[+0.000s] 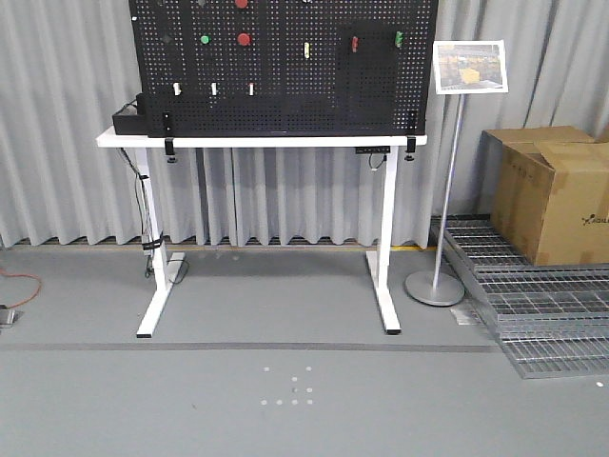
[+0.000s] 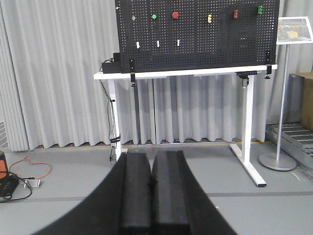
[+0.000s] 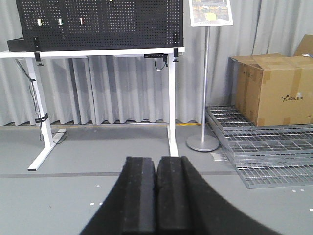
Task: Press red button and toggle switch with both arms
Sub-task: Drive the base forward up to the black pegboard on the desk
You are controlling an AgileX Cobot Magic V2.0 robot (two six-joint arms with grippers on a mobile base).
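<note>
both grippers hung well apart from the pegboard point(image 2: 195, 44) on its white table point(image 2: 186, 73). the left gripper point(image 2: 152, 156) had its fingers pressed together, and so did the right gripper point(image 3: 156, 160). the red button point(image 2: 175, 15) sat high on the board, ahead of and above the left fingers. the toggle switch point(image 2: 235, 14) lay further right in the same row, likely the right arm's job. the right wrist view cut that row off.

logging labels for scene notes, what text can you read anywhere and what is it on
"AGILE X": side of the cardboard box.
Sign on the stand: print too small to read.
Pegboard: no labels readable.
</note>
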